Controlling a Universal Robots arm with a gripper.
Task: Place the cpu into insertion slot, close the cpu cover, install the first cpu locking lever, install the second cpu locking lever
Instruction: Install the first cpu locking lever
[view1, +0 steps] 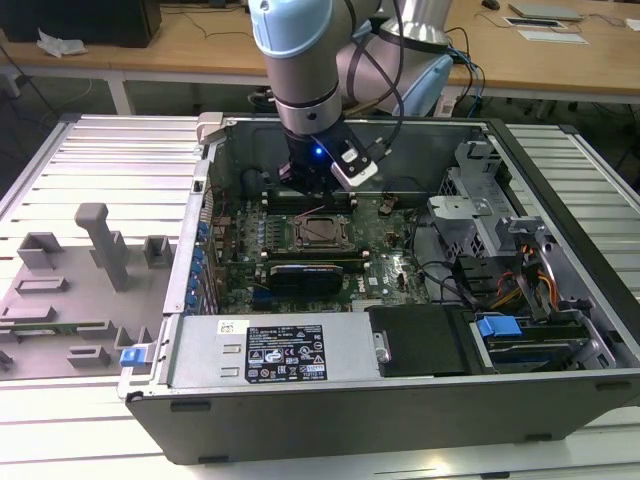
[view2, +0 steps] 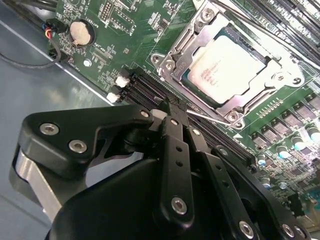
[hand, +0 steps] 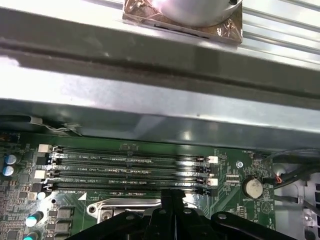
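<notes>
The cpu (view2: 227, 67) lies flat in the insertion slot (view1: 322, 232), its pale metal top showing through the window of the cpu cover (view2: 187, 47), which is folded down over it. A thin metal locking lever (view2: 212, 119) runs along the socket's side nearest the memory slots. My gripper (view2: 172, 112) is shut with nothing visibly between its black fingers. Its tip sits just beside that lever, between the socket and the memory slots. In the first wrist view the gripper (hand: 173, 194) hangs over the socket frame's edge (hand: 125, 206). In the exterior view the gripper (view1: 305, 195) hovers just behind the socket.
Several long black memory slots (hand: 130, 170) lie right by the fingertips. A coin battery (view2: 81, 31) and cables sit near the case wall (hand: 150, 115). A black card (view1: 305, 272), a power supply (view1: 280, 355) and a drive cage (view1: 470, 215) surround the board. A grey fixture tray (view1: 90, 270) lies outside the case.
</notes>
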